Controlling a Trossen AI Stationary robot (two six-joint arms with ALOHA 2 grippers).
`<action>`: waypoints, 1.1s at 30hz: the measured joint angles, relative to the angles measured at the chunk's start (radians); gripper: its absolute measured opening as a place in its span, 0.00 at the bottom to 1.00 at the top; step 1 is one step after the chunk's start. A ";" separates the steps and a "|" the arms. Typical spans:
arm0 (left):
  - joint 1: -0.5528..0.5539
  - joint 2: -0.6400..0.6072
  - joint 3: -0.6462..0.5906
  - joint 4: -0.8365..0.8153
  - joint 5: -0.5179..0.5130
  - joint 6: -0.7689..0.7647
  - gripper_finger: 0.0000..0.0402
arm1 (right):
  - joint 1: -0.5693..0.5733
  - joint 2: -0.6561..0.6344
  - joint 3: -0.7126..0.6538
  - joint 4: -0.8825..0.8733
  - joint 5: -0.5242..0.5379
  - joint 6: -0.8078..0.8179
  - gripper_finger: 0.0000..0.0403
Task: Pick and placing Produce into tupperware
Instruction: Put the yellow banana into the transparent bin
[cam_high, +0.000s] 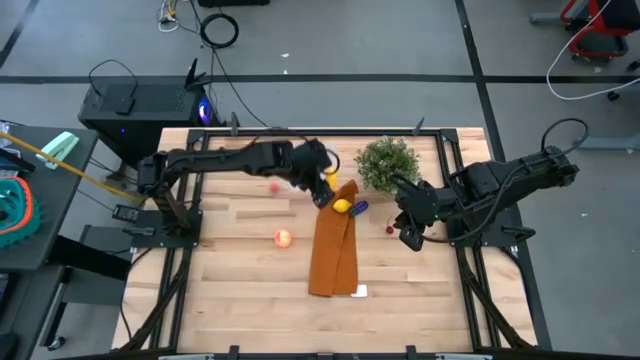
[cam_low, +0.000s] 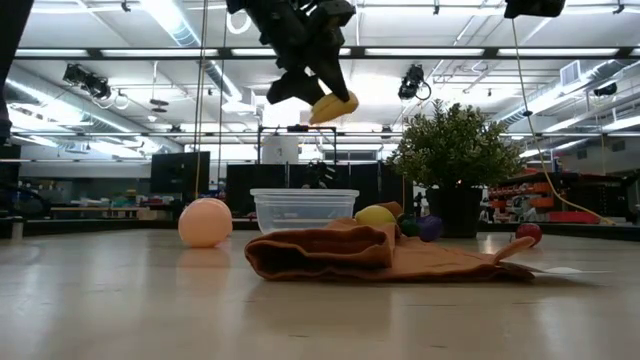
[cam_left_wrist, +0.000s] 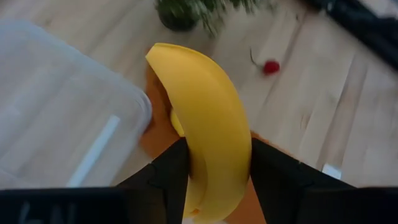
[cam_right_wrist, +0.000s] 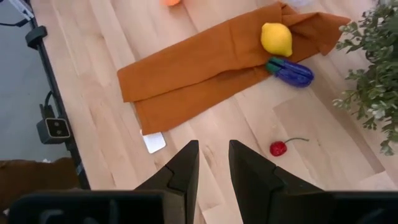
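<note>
Wooden table (cam_high: 230, 290): high above it the left gripper (cam_left_wrist: 214, 177) squeezes the banana (cam_left_wrist: 208, 118), right beside the clear tupperware (cam_left_wrist: 56, 118). Right gripper (cam_right_wrist: 213, 163) holds nothing, fingers slightly apart.

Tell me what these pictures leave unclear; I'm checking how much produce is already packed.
- Tupperware contents: in the low view its cloudy wall hides the inside; in the high view the left gripper and its banana cover it.
- Eggplant: in the low view, mostly hidden behind the orange cloth.
</note>
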 joint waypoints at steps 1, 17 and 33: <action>0.015 0.000 0.007 0.001 0.013 0.001 0.40 | 0.006 0.000 0.000 0.000 0.012 0.005 0.24; 0.202 0.000 0.042 -0.103 0.163 0.167 0.40 | 0.049 0.000 0.000 0.021 0.121 0.042 0.24; 0.272 0.018 0.043 -0.262 0.163 0.392 0.40 | 0.049 0.000 0.000 0.065 0.170 0.031 0.24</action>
